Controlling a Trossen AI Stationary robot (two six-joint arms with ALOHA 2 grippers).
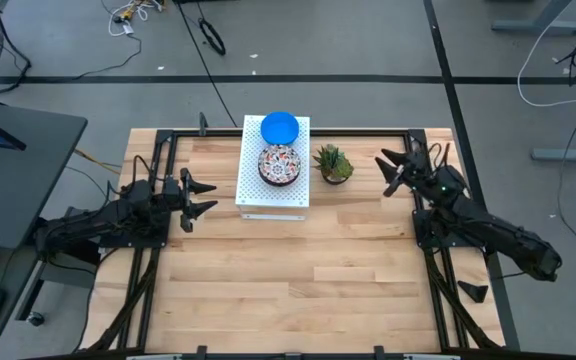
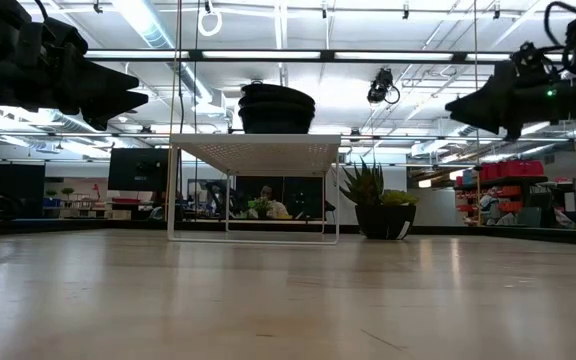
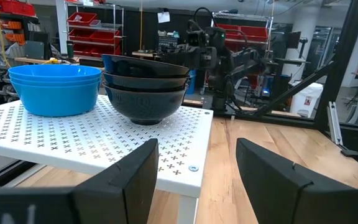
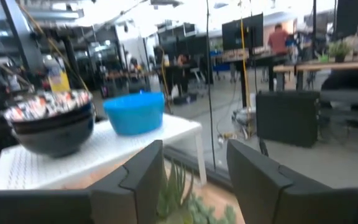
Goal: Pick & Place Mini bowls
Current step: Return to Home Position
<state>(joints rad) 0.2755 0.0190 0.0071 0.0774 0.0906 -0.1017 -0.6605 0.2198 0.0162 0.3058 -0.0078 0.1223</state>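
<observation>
Nearest lies the wooden table [image 1: 298, 280], its bare boards filling the high view. The left arm [image 1: 98, 225] lies along the 9 o'clock edge and the right arm [image 1: 488, 232] along the 3 o'clock edge, both held above the tabletop.

At the table's 12 o'clock side stands the white perforated shelf [image 1: 252, 195], raised on thin legs. The task's bowls are all on its top in two nested stacks. The blue bowls [image 1: 280, 127] sit toward the far edge, at 12 o'clock of the patterned bowls [image 1: 279, 165], and the two stacks are just beside each other. From the side the patterned bowls look dark outside, and three rims show.

The left gripper [image 1: 211, 197] hangs at 9 o'clock of the shelf, near it but apart, fingers spread and nothing between them. The right gripper [image 1: 385, 172] hangs at 3 o'clock of the potted plant [image 1: 333, 163], also spread wide and empty. The plant stands on the table just at 3 o'clock of the shelf.
</observation>
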